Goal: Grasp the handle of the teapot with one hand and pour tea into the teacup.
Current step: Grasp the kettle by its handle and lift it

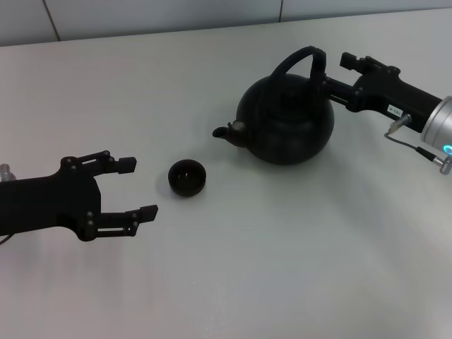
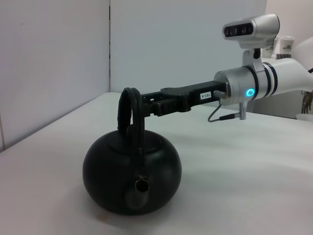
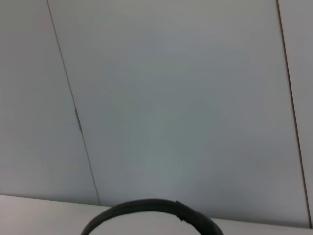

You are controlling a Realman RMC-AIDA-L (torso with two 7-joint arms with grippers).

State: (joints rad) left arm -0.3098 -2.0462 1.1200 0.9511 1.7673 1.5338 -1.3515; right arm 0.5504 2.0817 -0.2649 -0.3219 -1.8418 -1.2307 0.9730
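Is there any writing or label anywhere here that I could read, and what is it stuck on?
One small white label sits on the right tool, which reaches to the teapot's handle: dark characters, too small to read.
No text shows on the teapot, the teacup or the left tool.

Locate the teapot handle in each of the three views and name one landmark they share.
Head view: the handle arches over the teapot, right of centre, the right gripper at it.
Left wrist view: left of centre, above the pot.
Right wrist view: only its top, bottom edge.
Shared landmark: the handle's arch.
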